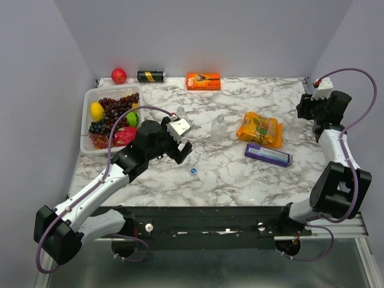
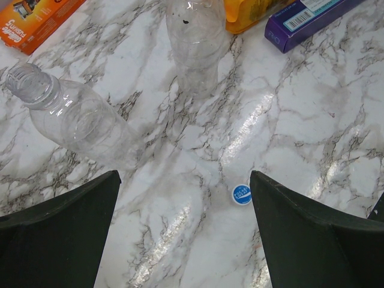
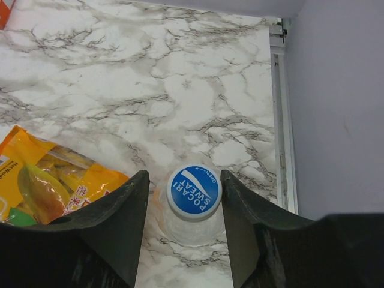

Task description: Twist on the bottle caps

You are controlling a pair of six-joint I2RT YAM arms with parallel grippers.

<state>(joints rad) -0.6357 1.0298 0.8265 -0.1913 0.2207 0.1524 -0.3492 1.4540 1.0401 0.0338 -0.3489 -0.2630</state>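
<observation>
Two clear bottles stand uncapped mid-table, one [image 1: 180, 113] [image 2: 78, 117] just beyond my left gripper [image 1: 181, 153] [image 2: 185, 175], the other [image 1: 219, 127] [image 2: 195, 42] further right. A loose blue cap [image 1: 193, 170] [image 2: 242, 194] lies flat on the marble beside the right finger [image 2: 312, 234]. The left gripper is open and empty above the table. My right gripper [image 1: 316, 115] [image 3: 183, 177] is open at the far right edge and straddles the blue cap [image 3: 194, 190] sitting on the third bottle [image 3: 186, 225]. Its right finger touches or nearly touches the cap, with a gap on the left. No third cap shows.
A white basket [image 1: 89, 96] of fruit stands at the back left, with an apple [image 1: 119, 75], a black-and-gold can [image 1: 151, 76] and an orange box [image 1: 203, 80] along the back. A yellow snack bag [image 1: 259, 129] [image 3: 42, 186] and a purple box [image 1: 267, 154] lie right of centre. A metal rail [image 3: 278, 120] edges the table's right side.
</observation>
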